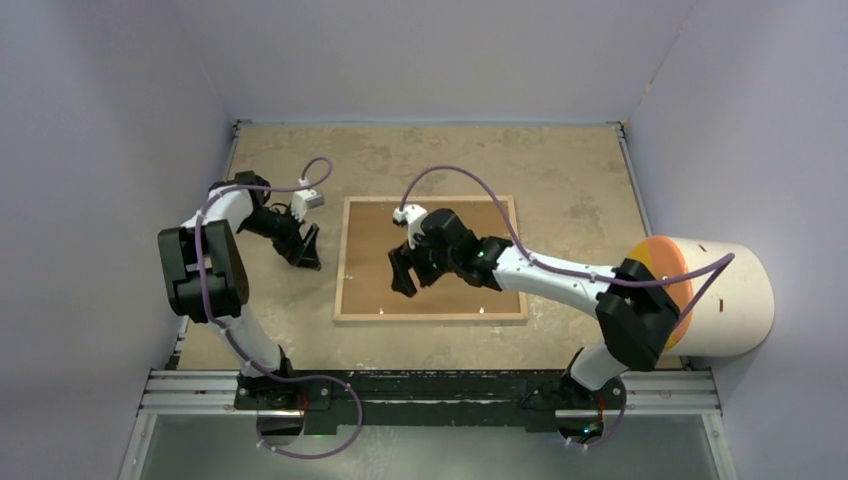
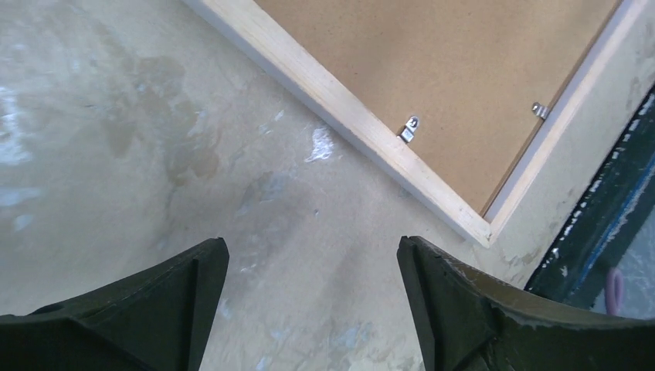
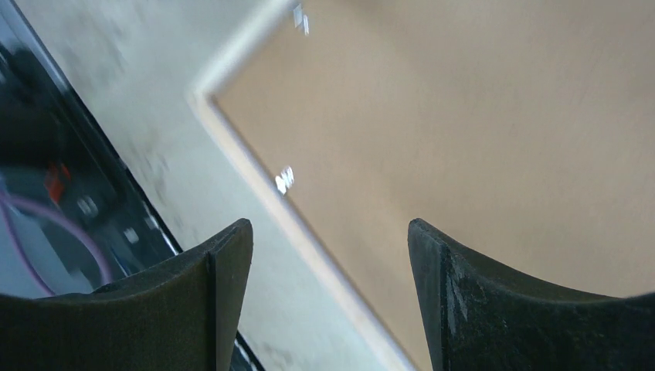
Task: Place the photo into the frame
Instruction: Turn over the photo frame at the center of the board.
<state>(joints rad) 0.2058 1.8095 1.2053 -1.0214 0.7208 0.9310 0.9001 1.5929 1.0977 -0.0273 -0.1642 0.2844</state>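
Note:
The frame [image 1: 430,316] lies flat in the middle of the table, light wood face up, with a plain brown backing board [image 1: 480,215] filling it. Small metal tabs [image 2: 409,128] sit along its rails. The photo is hidden. My left gripper [image 1: 305,248] hovers over bare table just left of the frame, open with nothing between its fingers; in the left wrist view the gripper [image 2: 313,251] points at the tabletop beside the frame's rail [image 2: 347,108]. My right gripper [image 1: 402,275] is open above the board's near-left part, and in its own view [image 3: 330,228] it straddles the rail [image 3: 235,147].
A white cylinder with an orange end [image 1: 710,295] lies at the table's right edge beside the right arm. A black mounting rail [image 1: 430,385] runs along the near edge. Pale walls close in the table on three sides.

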